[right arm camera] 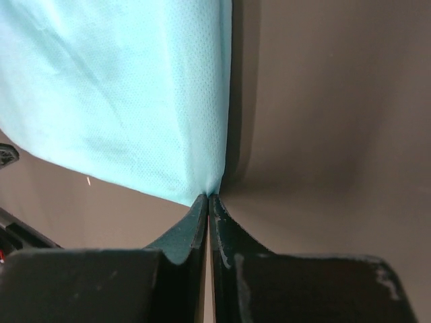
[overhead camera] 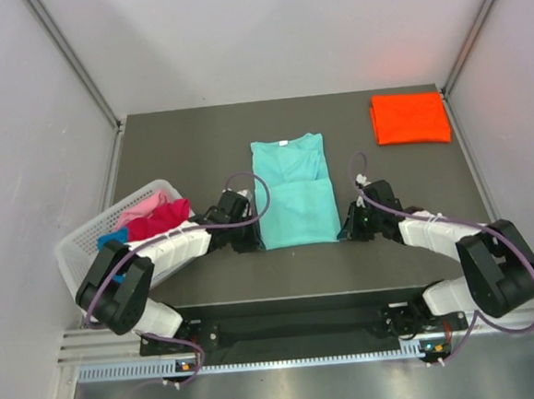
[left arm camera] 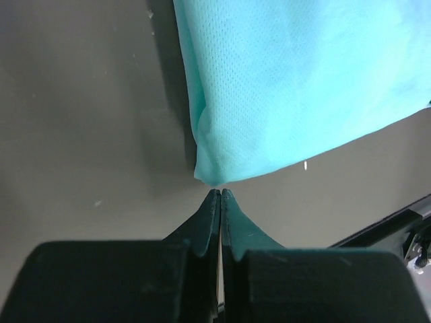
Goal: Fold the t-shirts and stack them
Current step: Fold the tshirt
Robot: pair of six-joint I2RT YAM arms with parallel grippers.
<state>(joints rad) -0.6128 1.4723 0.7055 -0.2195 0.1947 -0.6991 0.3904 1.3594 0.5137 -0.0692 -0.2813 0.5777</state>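
Only the orange t-shirt [overhead camera: 411, 119] is folded; the teal t-shirt [overhead camera: 291, 193] is pinched at its near right corner by the closed right gripper [right arm camera: 208, 198], and others are left in the basket [overhead camera: 75, 250].

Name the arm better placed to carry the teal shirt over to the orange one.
Right, probably. The orange t-shirt lies far right, on that arm's side, and the right gripper pinches a near corner of the teal t-shirt.
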